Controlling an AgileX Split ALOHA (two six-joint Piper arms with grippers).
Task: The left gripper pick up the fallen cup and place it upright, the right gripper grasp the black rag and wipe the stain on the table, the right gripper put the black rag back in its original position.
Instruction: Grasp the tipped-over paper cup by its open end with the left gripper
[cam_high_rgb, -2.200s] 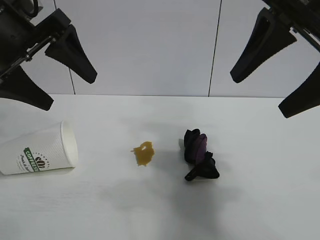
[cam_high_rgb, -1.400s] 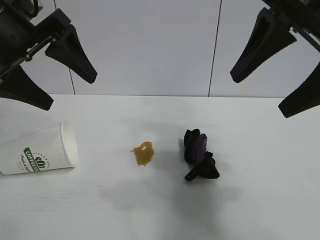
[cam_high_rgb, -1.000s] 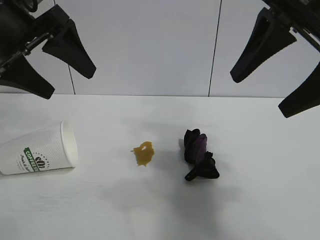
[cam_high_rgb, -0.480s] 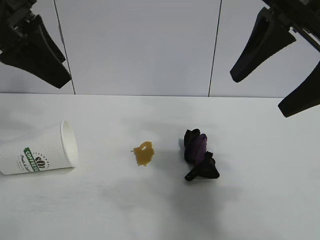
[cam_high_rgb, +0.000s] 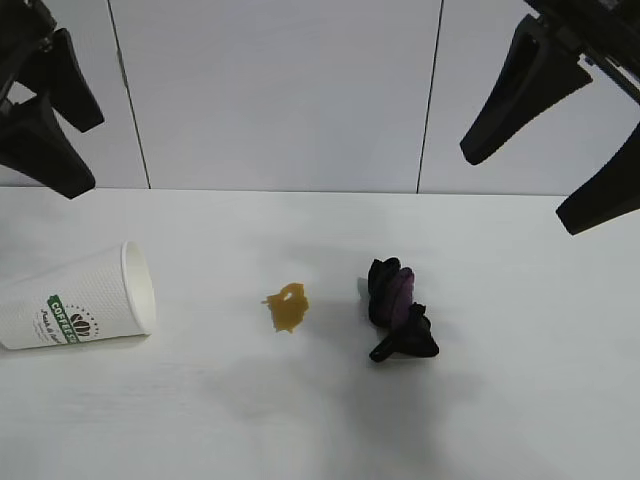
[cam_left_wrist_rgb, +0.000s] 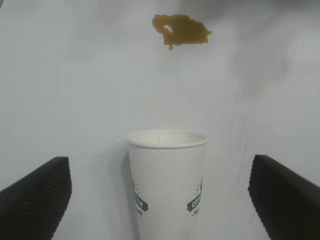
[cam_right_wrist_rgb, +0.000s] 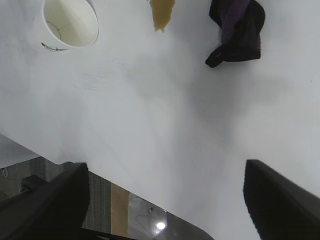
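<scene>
- You have one cup on the table. It lies on its side at about 9 o'clock in the exterior view, with its open mouth turned toward the middle of the table and the green logo facing the camera.
- You have one stain, amber-brown, near the centre of the table. It sits between the cup and the rag, well apart from the cup and nearer to the rag.
- You have one black rag, bunched, with a purple fold showing. It lies just to the 3 o'clock side of the stain and does not touch it.
- Your left gripper hangs in the air at about 10 o'clock, above the cup and not touching it. Its two fingers are spread wide and hold nothing. In the left wrist view the cup stands between the two fingers, with the stain farther off beyond the mouth.
- Your right gripper hangs high at about 2 o'clock, well apart from the rag. Its two fingers are also spread wide and hold nothing.
- In the right wrist view you see all three loose things on the table: the cup, the stain and the rag, all far from the fingers.
</scene>
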